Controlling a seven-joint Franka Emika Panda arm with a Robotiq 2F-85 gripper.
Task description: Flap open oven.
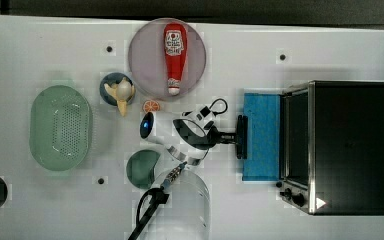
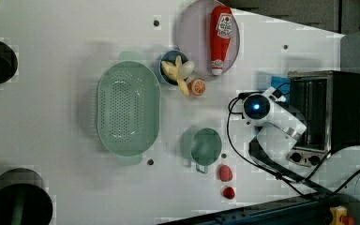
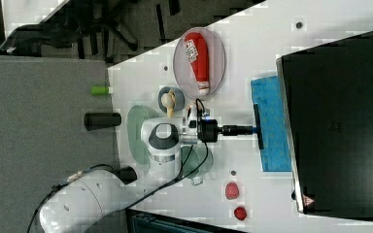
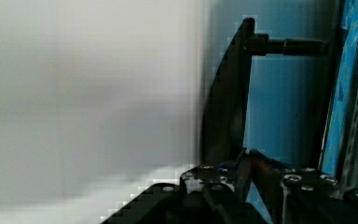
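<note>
From the top view we see the claw (image 1: 236, 136) clamped on the handle (image 1: 241, 136) of the oven (image 1: 350, 147); the left view reveals two strawberries (image 2: 225, 173).

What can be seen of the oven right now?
The oven is a black box with a silver front frame, at the top view's right on the white table. Its blue glass door is folded down nearly flat toward the arm, leaving the cavity open. Two dark knobs sit at one end of the front. The gripper has its jaws closed on the door's black bar handle.
</note>
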